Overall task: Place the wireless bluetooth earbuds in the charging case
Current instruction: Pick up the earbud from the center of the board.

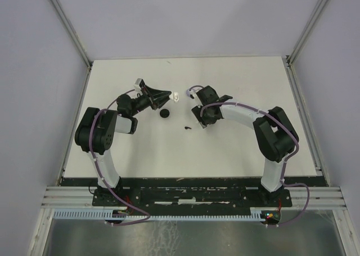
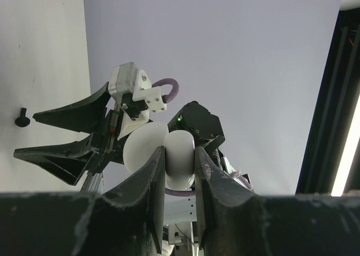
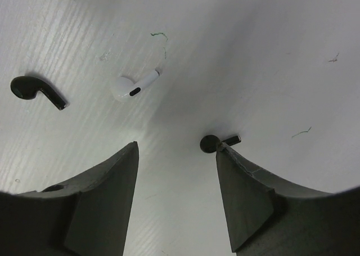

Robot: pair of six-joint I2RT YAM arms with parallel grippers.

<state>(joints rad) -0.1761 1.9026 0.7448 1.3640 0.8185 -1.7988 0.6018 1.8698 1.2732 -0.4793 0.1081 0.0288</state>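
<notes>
1. A white table (image 1: 236, 149) stands inside pale lilac walls (image 1: 34, 70).
2. The left gripper (image 1: 167, 97) is pinched on a white charging case (image 2: 181, 155) held off the table. Its inside cannot be seen.
3. A black puck (image 1: 165, 113) lies at 7 o'clock from the case.
4. The right gripper (image 3: 177, 149) is spread over the table. All the buds lie loose on it:
   - a white earbud (image 3: 132, 87) at 11 o'clock
   - a black earbud (image 3: 36, 91) at 10 o'clock
   - a second black earbud (image 3: 216, 142) at 3 o'clock, just beside one fingertip
</notes>
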